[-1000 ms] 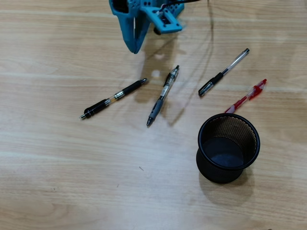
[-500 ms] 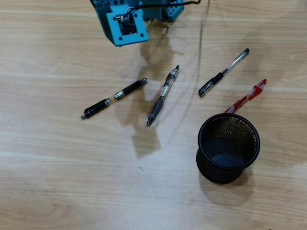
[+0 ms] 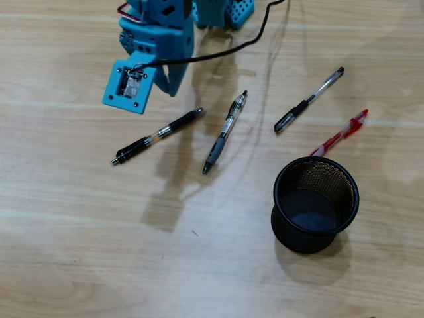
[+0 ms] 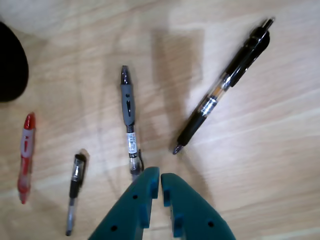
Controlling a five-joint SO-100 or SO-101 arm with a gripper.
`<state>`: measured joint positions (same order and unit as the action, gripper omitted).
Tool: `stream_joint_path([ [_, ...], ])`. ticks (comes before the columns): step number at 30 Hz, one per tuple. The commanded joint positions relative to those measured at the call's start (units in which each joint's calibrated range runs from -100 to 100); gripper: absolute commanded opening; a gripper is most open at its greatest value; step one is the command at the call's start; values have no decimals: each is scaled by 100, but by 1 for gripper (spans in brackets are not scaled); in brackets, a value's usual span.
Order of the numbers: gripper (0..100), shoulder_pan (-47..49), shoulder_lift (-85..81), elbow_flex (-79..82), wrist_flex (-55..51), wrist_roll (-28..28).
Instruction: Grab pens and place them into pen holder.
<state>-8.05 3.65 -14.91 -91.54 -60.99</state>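
Several pens lie on the wooden table. The black pen with gold bands [image 3: 158, 136] [image 4: 222, 86] lies slanted at the left. The grey-black clicker [image 3: 225, 131] [image 4: 129, 117] is in the middle, the clear pen with black cap [image 3: 309, 99] [image 4: 75, 192] and the red-and-clear pen [image 3: 340, 134] [image 4: 25, 157] to the right in the overhead view. The black mesh pen holder [image 3: 276, 199] [image 4: 11, 65] stands upright and empty at the lower right. My teal gripper [image 3: 172, 89] [image 4: 159, 176] hovers above the table just behind the black pen's end, shut on nothing.
The arm's base and a black cable [image 3: 218, 53] occupy the top middle of the overhead view. Bare wooden tabletop [image 3: 99, 252] stretches across the front and left.
The arm has swung left and toward the black pen with gold bands; its camera block moved down-left in the overhead view. Pens and holder have not moved.
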Motion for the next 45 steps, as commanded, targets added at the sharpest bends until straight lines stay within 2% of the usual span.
stream_joint_path([
  [1, 2, 170, 72, -310, -208, -598],
  [7, 6, 234, 47, -500, -846, -1168],
  [10, 10, 234, 106, -509, -846, -1194],
  [24, 11, -178, 1185, -862, -846, -1194],
  [30, 21, -425, 1592, -871, -846, -1173],
  [45, 22, -452, 3044, -871, 329, -1168],
])
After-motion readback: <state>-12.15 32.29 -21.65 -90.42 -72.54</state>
